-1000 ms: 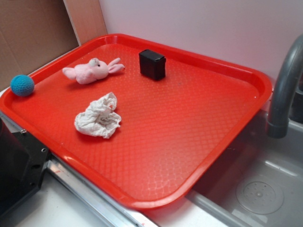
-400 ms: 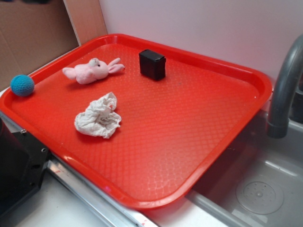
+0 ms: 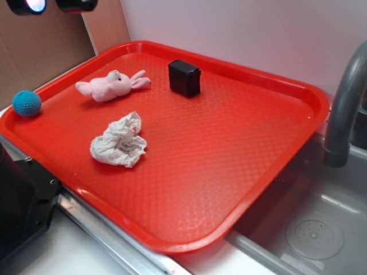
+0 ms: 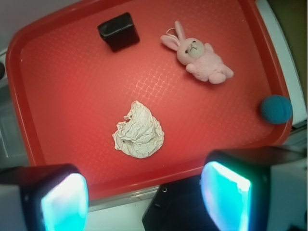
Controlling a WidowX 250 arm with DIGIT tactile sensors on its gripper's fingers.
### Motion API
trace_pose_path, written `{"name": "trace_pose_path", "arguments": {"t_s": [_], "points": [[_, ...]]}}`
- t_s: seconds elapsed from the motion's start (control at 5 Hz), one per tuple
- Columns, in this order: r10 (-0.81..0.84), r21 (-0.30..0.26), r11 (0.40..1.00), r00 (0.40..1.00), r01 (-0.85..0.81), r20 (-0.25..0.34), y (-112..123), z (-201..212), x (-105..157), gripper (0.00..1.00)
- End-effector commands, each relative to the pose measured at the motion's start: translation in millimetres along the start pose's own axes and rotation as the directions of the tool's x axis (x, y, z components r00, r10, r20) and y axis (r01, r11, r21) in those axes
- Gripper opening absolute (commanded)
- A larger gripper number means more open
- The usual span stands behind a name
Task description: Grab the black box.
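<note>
While my gripper (image 4: 144, 192) hangs open high above, I fear catching the pink bunny (image 3: 110, 85) beside the black box (image 3: 184, 78) at the tray's far side.

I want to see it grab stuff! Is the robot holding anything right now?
No, nothing yet. The gripper is open and empty, up above the tray's near edge. The black box sits untouched at the far side.

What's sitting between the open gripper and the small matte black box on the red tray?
In the wrist view, the crumpled white paper wad lies between the gripper and the black box; otherwise bare red tray.
</note>
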State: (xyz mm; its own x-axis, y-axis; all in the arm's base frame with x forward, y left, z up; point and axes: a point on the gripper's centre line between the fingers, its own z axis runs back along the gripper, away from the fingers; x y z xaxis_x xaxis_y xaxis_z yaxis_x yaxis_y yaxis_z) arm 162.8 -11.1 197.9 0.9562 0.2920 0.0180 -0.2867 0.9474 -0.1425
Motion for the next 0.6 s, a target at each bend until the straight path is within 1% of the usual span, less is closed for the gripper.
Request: {"name": "trace_pose_path", "arguments": {"t_s": [0.0,0.2,0.4], "points": [[0.209,0.094,0.975,0.974,-0.201,-0.084,9.0,-45.2,43.4,1.00],[0.435,0.098,0.895,0.900,-0.435,0.027,9.7,-76.4,82.5,1.00],[0.534,0.064,0.838,0.838,-0.542,0.109,2.2,-99.2,107.1,1.00]]}}
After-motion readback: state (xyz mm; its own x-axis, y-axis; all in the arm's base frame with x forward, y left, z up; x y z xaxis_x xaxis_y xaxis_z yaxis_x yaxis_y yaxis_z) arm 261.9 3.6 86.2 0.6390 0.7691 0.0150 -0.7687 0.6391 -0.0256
